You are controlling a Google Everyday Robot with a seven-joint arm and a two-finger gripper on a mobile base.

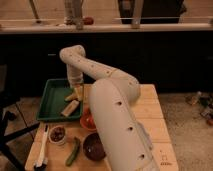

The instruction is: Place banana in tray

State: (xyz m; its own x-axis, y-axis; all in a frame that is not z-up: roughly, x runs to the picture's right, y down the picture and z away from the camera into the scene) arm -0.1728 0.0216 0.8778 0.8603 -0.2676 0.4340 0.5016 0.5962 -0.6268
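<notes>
The green tray lies at the table's left rear. The small yellow banana is at the tray's right side, just under my gripper, which points straight down over the tray's right rim. I cannot tell whether the banana is held or resting on the tray bottom. A pale tan block lies in the tray just in front of the banana.
An orange bowl stands right of the tray's front corner. Nearer are a dark bowl, a long green vegetable, a small white bowl and a white brush. My arm covers the table's middle.
</notes>
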